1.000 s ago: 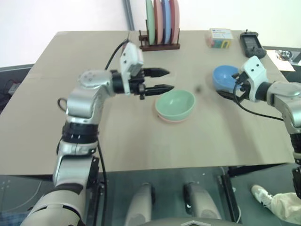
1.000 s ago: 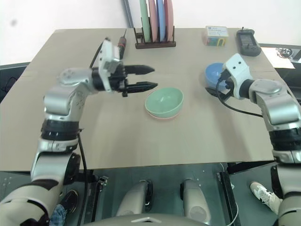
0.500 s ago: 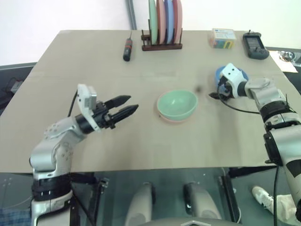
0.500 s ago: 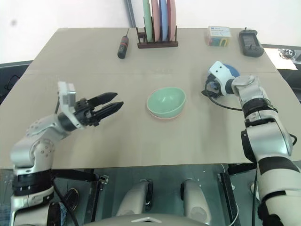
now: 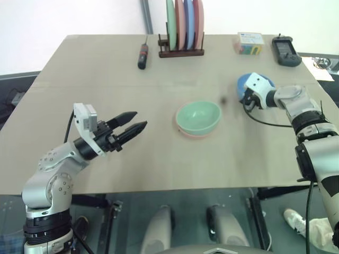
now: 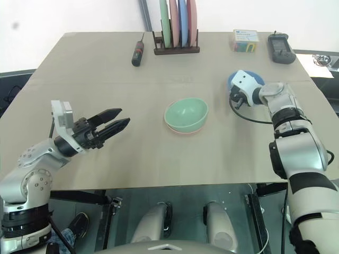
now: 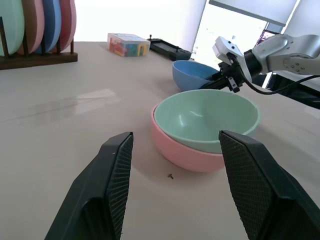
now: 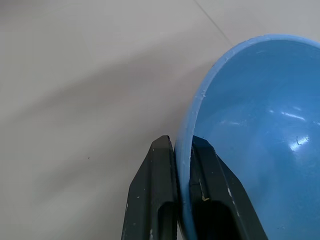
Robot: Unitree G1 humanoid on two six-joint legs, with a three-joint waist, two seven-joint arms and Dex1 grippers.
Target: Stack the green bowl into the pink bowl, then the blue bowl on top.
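Observation:
The green bowl [image 5: 198, 116] sits nested in the pink bowl [image 5: 192, 134] at the table's middle, with only the pink rim showing under it. Further right and back lies the blue bowl [image 8: 250, 125], partly hidden behind my right wrist in the eye views. My right gripper [image 8: 181, 145] is shut on its near rim, one finger inside and one outside. My left gripper [image 5: 139, 120] hangs open and empty over the table, well to the left of the stacked bowls and pointing toward them.
A wooden rack of upright plates [image 5: 183, 26] stands at the back edge, with a screwdriver [image 5: 142, 55] to its left. A small colourful box [image 5: 249, 42] and a black device [image 5: 286, 50] lie at the back right.
My left arm has drawn back from beside the stacked bowls to the near left, still open. My right gripper has pushed in and shut on the blue bowl's rim.

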